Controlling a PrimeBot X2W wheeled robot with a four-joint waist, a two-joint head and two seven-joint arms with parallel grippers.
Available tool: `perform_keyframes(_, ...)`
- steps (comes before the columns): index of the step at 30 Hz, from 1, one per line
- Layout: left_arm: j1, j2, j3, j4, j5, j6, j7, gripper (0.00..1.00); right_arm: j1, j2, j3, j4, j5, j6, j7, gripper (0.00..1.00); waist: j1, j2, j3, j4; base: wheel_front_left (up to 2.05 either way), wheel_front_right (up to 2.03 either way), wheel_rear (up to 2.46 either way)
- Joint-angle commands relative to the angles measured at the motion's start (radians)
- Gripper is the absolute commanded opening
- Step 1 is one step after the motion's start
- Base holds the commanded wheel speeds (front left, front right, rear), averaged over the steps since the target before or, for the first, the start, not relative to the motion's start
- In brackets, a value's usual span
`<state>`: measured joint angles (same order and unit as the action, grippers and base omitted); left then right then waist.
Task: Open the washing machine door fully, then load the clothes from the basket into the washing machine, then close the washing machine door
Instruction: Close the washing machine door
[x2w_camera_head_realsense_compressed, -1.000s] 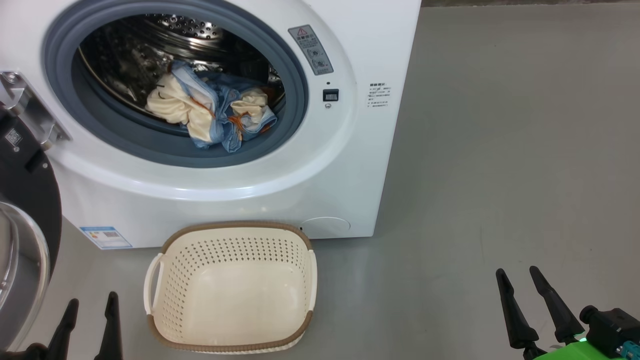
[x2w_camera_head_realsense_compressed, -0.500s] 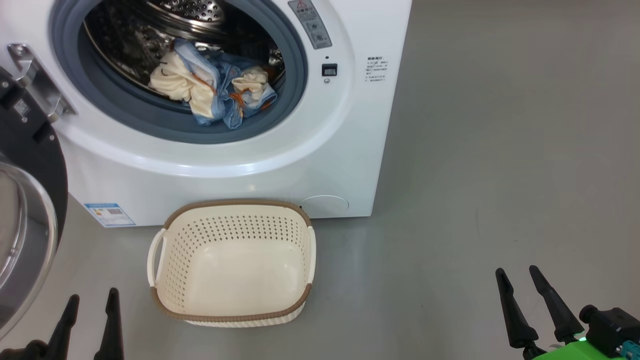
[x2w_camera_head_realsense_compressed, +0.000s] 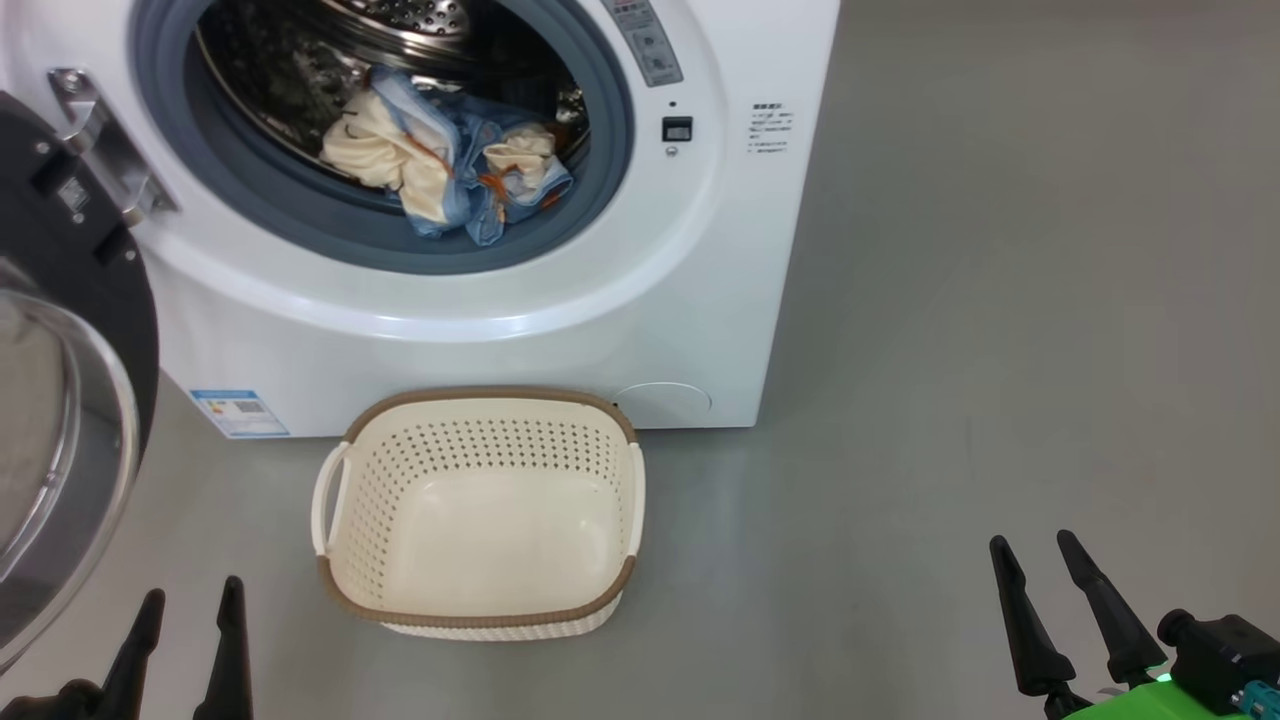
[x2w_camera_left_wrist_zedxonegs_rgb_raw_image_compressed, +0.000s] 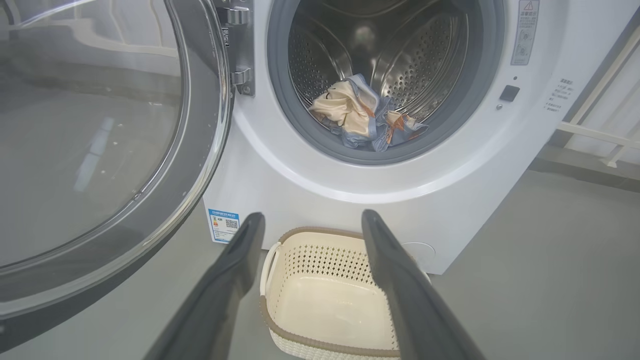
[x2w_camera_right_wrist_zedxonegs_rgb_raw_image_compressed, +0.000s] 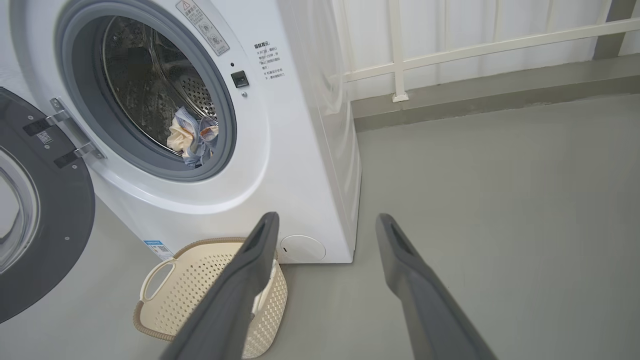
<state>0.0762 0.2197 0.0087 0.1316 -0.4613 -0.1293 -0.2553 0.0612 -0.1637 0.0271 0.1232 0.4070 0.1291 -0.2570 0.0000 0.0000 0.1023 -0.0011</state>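
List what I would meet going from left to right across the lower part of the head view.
washing machine door → left gripper → basket → right gripper

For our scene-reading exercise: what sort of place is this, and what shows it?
Probably a laundry area: a big white front-loading washing machine with bundled blue and cream clothes in its steel drum, a perforated cream plastic basket empty before it, and a bare grey floor.

head: above, looking down | wrists: low, facing washing machine (x2w_camera_left_wrist_zedxonegs_rgb_raw_image_compressed: 300, 175) front | shared: basket (x2w_camera_head_realsense_compressed: 480, 445)
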Motion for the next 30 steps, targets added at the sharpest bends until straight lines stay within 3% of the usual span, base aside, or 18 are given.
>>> perform_keyframes(1, -0.040, 0.017, 0.035, -0.020, 0.009, -0.001, -0.006, 1.00, -0.024, -0.020, 0.027, -0.029, -0.003, 0.002, -0.005, 1.00, 0.0000, 0.0000, 0.002, 0.010, 0.00, 0.00, 0.00)
perform_keyframes(11, -0.035, -0.008, 0.063, -0.012, 0.014, -0.001, -0.006, 1.00, -0.045, -0.035, 0.071, -0.021, -0.003, 0.002, -0.005, 1.00, 0.0000, 0.0000, -0.004, 0.104, 0.00, 0.00, 0.00)
perform_keyframes(30, 0.015, -0.072, 0.096, 0.025, 0.007, -0.001, -0.006, 1.00, -0.102, -0.094, 0.181, 0.023, 0.018, 0.002, -0.005, 1.00, 0.0000, 0.0000, -0.042, 0.366, 0.00, 0.00, 0.00)
